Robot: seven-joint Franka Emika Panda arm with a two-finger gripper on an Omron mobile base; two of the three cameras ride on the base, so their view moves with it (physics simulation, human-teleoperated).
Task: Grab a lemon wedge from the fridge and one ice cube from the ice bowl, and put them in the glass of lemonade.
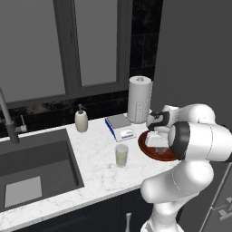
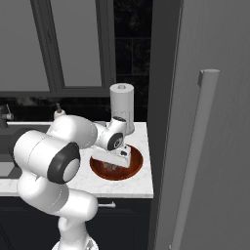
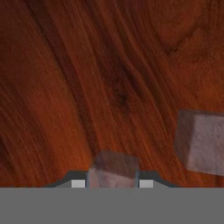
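In the left base view, the white arm comes up from the lower right of the frame and bends over the ice bowl (image 1: 149, 152), which sits right of the middle on the white counter (image 1: 97, 158). The hand hides part of the bowl. The glass of lemonade (image 1: 121, 155) stands near the bowl, to its left. A soap bottle (image 1: 81, 119) is up and left of the glass, and a paper towel roll (image 1: 139, 99) stands above the bowl. The sink (image 1: 31, 172) is at the lower left.

In the right base view, the hand reaches down into the ice bowl (image 2: 134, 168) in the middle of the frame. The fridge (image 2: 215, 146) is on the right, with its door shut.

In the hand view, the gripper (image 3: 113, 178) at the bottom middle pinches an ice cube (image 3: 114, 168) between its tips, over the red-brown wood. Another ice cube (image 3: 201, 142) lies at the right.
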